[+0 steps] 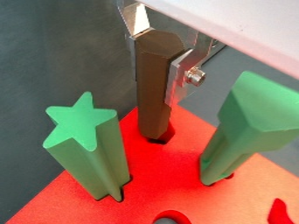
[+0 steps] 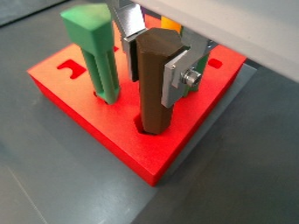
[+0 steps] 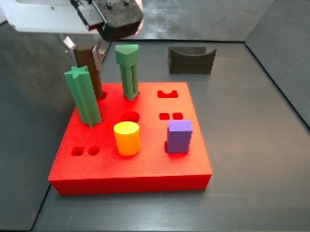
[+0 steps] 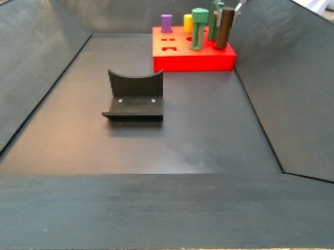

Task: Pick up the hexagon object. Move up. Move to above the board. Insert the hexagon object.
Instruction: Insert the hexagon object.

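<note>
The hexagon object (image 1: pixel 152 87) is a tall dark brown prism. It stands upright with its lower end in a hole at a corner of the red board (image 1: pixel 176 179). My gripper (image 1: pixel 158 48) is shut on its upper part, with the silver fingers (image 2: pixel 177 77) pressed on opposite sides. The peg (image 2: pixel 156 96) and the board (image 2: pixel 122 144) also show in the other wrist view. In a side view the gripper (image 3: pixel 82 47) holds the peg (image 3: pixel 82 62) at the back left corner of the board (image 3: pixel 133 168). In the other side view the peg (image 4: pixel 224 29) stands on the far board (image 4: pixel 196 61).
A green star-topped peg (image 1: pixel 84 140) and a green triangular-topped peg (image 1: pixel 246 122) stand in the board close beside the brown peg. A yellow cylinder (image 3: pixel 126 138) and a purple block (image 3: pixel 179 136) also sit in the board. The dark fixture (image 4: pixel 135 98) stands on the floor apart from the board.
</note>
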Available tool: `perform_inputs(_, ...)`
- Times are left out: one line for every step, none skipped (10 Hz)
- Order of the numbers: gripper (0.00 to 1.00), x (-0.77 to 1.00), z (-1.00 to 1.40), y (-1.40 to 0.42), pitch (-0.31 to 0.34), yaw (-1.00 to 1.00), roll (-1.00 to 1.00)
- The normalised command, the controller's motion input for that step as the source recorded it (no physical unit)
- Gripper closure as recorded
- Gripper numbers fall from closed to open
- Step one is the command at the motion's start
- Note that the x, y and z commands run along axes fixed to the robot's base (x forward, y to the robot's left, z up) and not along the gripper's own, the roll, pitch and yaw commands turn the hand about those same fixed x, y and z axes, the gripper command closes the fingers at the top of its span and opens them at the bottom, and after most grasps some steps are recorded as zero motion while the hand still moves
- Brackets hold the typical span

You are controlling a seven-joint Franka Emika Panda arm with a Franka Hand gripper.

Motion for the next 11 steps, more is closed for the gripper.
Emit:
perform_inputs(1.0,0.0,-0.49,0.0,0.0,0.06,0.04)
perform_inputs(1.0,0.01,-0.64,0.0,0.0,0.09,0.06)
perform_inputs(1.0,0.23,-0.63,0.0,0.0,0.07,0.04)
perform_inputs(1.0,0.4,-0.61,0.07,0.021,0.06,0.0)
perform_inputs(1.0,0.45,-0.59,0.1,0.046,0.05,0.0)
perform_inputs(1.0,0.44,-0.55,0.11,0.051,0.05,0.0)
perform_inputs(1.0,0.35,-0.5,0.06,0.03,0.02,0.0)
perform_inputs(1.0,0.01,-0.56,0.0,-0.003,0.0,0.0)
perform_inputs(1.0,-0.03,-0.7,0.0,-0.084,0.0,0.04)
perform_inputs(1.0,-0.09,-0.89,-0.01,-0.13,0.0,0.12)
perform_inputs(1.0,-0.11,-0.9,-0.01,-0.141,0.0,0.15)
